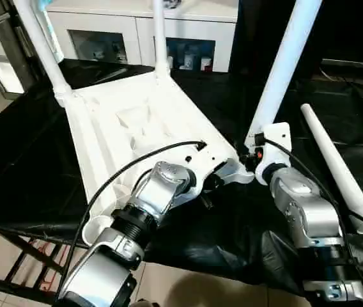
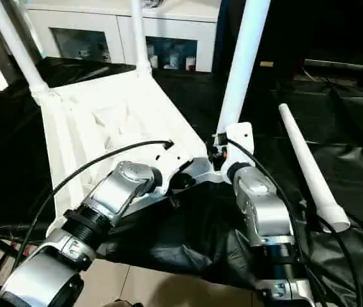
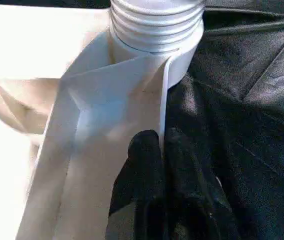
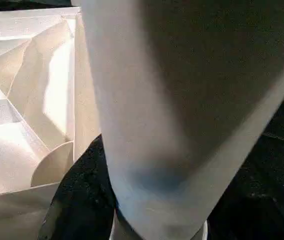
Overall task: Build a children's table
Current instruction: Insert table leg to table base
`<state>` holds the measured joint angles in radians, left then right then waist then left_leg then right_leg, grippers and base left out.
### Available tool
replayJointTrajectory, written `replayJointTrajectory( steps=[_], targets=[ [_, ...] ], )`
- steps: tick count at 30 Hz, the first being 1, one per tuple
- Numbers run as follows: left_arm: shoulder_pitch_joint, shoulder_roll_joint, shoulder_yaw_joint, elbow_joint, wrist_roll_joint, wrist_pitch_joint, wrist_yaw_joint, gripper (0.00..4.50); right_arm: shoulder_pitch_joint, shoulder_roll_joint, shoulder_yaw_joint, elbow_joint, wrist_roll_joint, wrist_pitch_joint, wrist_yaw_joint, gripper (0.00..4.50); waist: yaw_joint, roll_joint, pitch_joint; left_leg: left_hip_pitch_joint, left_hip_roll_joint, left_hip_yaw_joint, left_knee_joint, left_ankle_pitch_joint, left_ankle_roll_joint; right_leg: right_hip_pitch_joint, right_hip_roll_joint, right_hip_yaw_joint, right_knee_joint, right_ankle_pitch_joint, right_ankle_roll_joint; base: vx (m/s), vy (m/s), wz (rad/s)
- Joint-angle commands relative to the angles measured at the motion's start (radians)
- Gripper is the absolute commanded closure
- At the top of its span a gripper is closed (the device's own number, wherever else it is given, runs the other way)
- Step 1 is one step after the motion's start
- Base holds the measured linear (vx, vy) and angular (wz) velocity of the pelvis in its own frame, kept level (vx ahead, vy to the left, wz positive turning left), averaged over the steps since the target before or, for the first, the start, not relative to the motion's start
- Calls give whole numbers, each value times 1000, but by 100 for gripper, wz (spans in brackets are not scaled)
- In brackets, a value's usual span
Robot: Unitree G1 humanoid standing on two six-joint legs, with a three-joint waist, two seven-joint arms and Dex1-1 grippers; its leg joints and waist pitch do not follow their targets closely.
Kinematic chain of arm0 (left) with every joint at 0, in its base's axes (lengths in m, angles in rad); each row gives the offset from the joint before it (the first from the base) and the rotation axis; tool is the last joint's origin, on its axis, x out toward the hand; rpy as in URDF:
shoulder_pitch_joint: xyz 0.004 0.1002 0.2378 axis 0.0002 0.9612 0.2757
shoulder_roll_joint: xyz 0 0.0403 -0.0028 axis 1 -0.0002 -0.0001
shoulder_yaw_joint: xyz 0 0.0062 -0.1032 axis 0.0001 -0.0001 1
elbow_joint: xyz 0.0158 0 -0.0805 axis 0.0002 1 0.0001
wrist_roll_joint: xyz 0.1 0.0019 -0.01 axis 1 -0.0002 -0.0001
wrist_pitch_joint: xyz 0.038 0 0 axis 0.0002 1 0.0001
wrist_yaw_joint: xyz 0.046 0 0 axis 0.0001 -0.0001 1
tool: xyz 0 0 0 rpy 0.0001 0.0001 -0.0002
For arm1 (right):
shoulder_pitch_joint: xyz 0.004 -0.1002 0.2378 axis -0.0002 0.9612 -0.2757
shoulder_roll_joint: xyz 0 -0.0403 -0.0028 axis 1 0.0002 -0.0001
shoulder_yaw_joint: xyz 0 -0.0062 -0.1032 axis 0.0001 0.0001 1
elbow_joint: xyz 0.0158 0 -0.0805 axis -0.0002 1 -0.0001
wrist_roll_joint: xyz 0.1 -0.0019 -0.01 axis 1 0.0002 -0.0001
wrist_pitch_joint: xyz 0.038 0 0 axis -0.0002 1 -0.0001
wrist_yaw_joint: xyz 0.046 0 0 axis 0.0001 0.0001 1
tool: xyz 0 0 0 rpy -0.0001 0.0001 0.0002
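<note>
Now your left gripper [image 3: 154,165] is pinched shut on the thin side rim of the upturned table top [image 1: 137,121], its black fingers [image 3: 142,160] straddling the white edge just short of the corner socket [image 3: 157,30], where the ribbed, threaded end of a leg sits directly ahead of the fingertips. Your right gripper [image 1: 252,153] is at that same near corner, its jaws around the base of the leg [image 1: 284,70] that rises steeply from the socket and leans away to your right; from the right wrist, that white tube [image 4: 182,125] crowds the space just ahead of the fingers, with the braced underside of the top [image 4: 27,100] beside it. You cannot tell from the pictures whether the right fingers actually press on the leg or merely stand around it. Beyond both grippers, the top lies underside up on the black-draped work surface [image 1: 15,166], with two more legs [image 1: 41,45] [image 1: 160,38] standing in its far corner sockets. To the outside of your right gripper, well apart from the top, a fourth leg [image 1: 338,166] lies loose on the black cloth. Farther off behind the table stands a white cabinet [image 1: 124,32] with glass doors.
</note>
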<state>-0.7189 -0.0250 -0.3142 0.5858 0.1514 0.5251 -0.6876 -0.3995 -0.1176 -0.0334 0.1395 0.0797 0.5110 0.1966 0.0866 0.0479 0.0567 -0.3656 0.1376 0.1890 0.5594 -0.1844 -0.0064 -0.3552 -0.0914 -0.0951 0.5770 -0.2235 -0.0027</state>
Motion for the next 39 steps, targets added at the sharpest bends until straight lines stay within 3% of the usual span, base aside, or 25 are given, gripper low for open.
replayJointTrajectory(
  steps=[1,3,6,12,15,17,19,20,21,22,23,25,27,29,30,34,39],
  targets=[
    [-38,-30,-7,0,-3,-2,38,450,51,52,82,113,48,110,77,225,2,1,-31,14,110,-63,-92,-397,-48,10,-107,76,-94,-309,-160,0,0,0],
    [-37,-26,-9,-6,-5,-1,29,450,47,53,71,100,59,114,90,188,3,1,-32,16,110,-63,-92,-395,-47,10,-106,76,-93,-306,-160,0,0,0],
    [-33,-16,-11,-13,-9,-9,11,450,32,45,63,94,63,100,104,162,3,0,-37,7,110,-63,-91,-355,-39,18,-108,75,-86,-262,-173,0,0,0],
    [-20,8,-28,-34,-17,-45,-44,450,6,25,33,92,73,86,115,119,4,-1,-45,6,109,-58,-84,-303,-14,18,-106,73,-82,-223,-182,0,0,0],
    [-9,38,-47,-52,-22,-114,-106,450,-1,-8,25,54,84,84,168,88,7,0,-52,5,108,-55,-79,-268,-5,20,-105,72,-78,-184,-195,0,0,0],
    [-4,58,-48,-63,-27,-122,-132,450,9,-47,41,7,89,74,223,81,9,4,-58,3,108,-53,-73,-215,11,24,-103,71,-66,-91,-213,0,0,0],
    [3,78,-44,-75,-36,-131,-158,450,25,-94,61,-43,93,59,287,61,12,1,-64,1,108,-51,-62,-140,41,31,-99,68,-49,44,-231,0,0,0],
    [7,86,-43,-82,-41,-141,-173,450,32,-114,67,-64,97,55,315,52,15,1,-72,-2,105,-49,-49,-58,89,31,-101,66,-33,177,-257,0,0,0],
    [9,90,-42,-84,-43,-146,-180,450,34,-124,70,-72,100,55,328,42,16,1,-78,-2,104,-49,-42,-20,105,31,-100,64,-24,227,-267,0,0,0],
    [18,107,-41,-98,-57,-155,-216,450,50,-168,79,-107,113,46,385,42,18,-4,-83,-7,99,-47,-30,45,146,32,-98,62,-13,312,-279,0,0,0],
    [22,116,-41,-105,-64,-159,-234,450,58,-191,83,-122,119,41,414,42,21,-3,-83,-9,97,-45,-24,63,167,29,-98,62,-11,337,-283,0,0,0],
    [33,150,-47,-117,-77,-195,-293,450,85,-258,83,-171,144,34,505,42,31,-7,-81,-15,101,-44,-17,38,202,25,-102,61,-10,288,-285,0,0,0],
    [36,166,-49,-118,-82,-211,-318,450,98,-289,82,-192,155,31,548,42,41,-2,-78,-17,108,-45,-17,9,200,18,-100,60,-12,209,-278,0,0,0],
    [40,184,-49,-123,-92,-230,-350,450,114,-329,85,-215,168,26,599,42,48,-3,-73,-13,112,-44,-21,-56,172,14,-98,60,-22,85,-270,0,0,0],
    [49,208,-52,-133,-109,-264,-392,450,131,-368,92,-235,177,20,649,42,57,0,-69,-10,116,-45,-27,-111,137,9,-99,63,-30,-7,-256,-70,7,-1],
    [64,244,-61,-151,-120,-291,-450,450,154,-422,115,-256,181,5,717,42,61,0,-67,-7,116,-41,-32,-169,80,6,-99,66,-33,-67,-244,0,0,0],
    [78,273,-63,-143,-116,-333,-486,450,177,-467,159,-258,152,-19,767,42,70,-5,-72,-12,112,-40,-27,-127,86,10,-104,66,-27,-33,-239,0,0,0]
  ],
)
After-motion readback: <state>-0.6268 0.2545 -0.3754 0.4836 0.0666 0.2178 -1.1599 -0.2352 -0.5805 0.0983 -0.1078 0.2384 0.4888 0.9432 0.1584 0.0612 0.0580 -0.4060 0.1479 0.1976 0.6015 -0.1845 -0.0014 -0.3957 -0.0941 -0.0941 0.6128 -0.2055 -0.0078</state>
